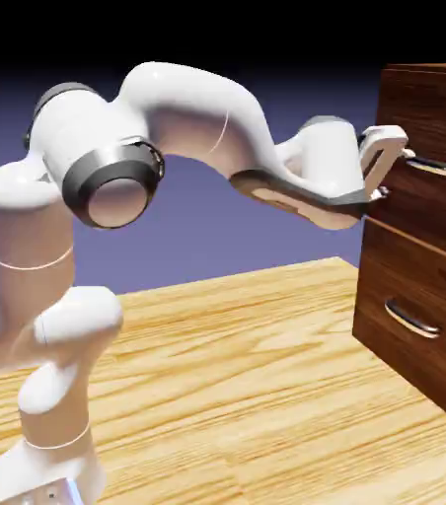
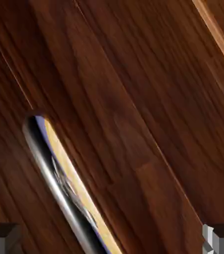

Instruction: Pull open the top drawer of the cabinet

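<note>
While the arm reaches right toward the cabinet (image 1: 426, 237), this is how things stand.

Drawer: the top drawer (image 1: 434, 118) is the upper front of the cabinet, at the exterior view's right edge; it looks flush with the cabinet face, so I judge it not yet pulled.

Handle: a slim silver bar (image 1: 438, 168) runs across the top drawer; in the hand view it shows as a bright diagonal rod (image 2: 59, 183) standing off the dark wood.

Gripper: the gripper (image 1: 397, 158) sits at the near end of the bar, fingers spread wide. In the hand view both tips sit at the bottom corners, well apart, with the bar between them nearer the left one. It holds nothing yet; whether a finger touches the bar I cannot tell.

Lower drawer: a matching front with its own handle (image 1: 411, 319) lies below, well clear of the hand.

Handling: the drawer is likely stiff and fairly heavy, sliding straight out on rails, so it should want a steady, level pull rather than a jerk. The bar is rigid, thin and polished, so probably slippery.

Where to hold: closing around the bar near its middle, with fingers above and below it, seems best; a grip at the very end may slip off or twist the drawer.

Stage: approach about done, grasp not yet made.
</note>
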Controlling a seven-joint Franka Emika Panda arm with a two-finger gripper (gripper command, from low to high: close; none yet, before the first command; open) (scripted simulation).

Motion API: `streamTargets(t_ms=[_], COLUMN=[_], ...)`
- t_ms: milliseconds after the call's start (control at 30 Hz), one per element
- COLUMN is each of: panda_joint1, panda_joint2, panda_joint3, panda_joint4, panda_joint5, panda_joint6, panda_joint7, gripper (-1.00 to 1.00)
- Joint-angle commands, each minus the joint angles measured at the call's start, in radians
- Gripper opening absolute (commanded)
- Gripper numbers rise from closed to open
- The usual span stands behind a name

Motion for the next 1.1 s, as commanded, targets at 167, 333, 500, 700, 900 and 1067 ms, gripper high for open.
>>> streamTargets(t_ms=[167, 333, 500, 700, 900, 1067], panda_joint1=[0.135, 0.317, 0.35, 0.133, -0.085, -0.266], panda_joint2=[-0.008, -0.101, -0.117, -0.026, 0.001, -0.023], panda_joint3=[-0.121, -0.26, -0.287, -0.112, 0.086, 0.262], panda_joint4=[0.08, 0.202, 0.219, 0.073, -0.034, -0.124], panda_joint5=[-0.147, -0.102, -0.094, -0.137, -0.151, -0.141], panda_joint6=[-0.011, 0.0, 0.0, -0.019, -0.035, -0.054], panda_joint7=[-0.148, -0.269, -0.291, -0.178, -0.137, -0.156], gripper=[0.0, 0.0, -1.0, -1.0, -1.0, -1.0])
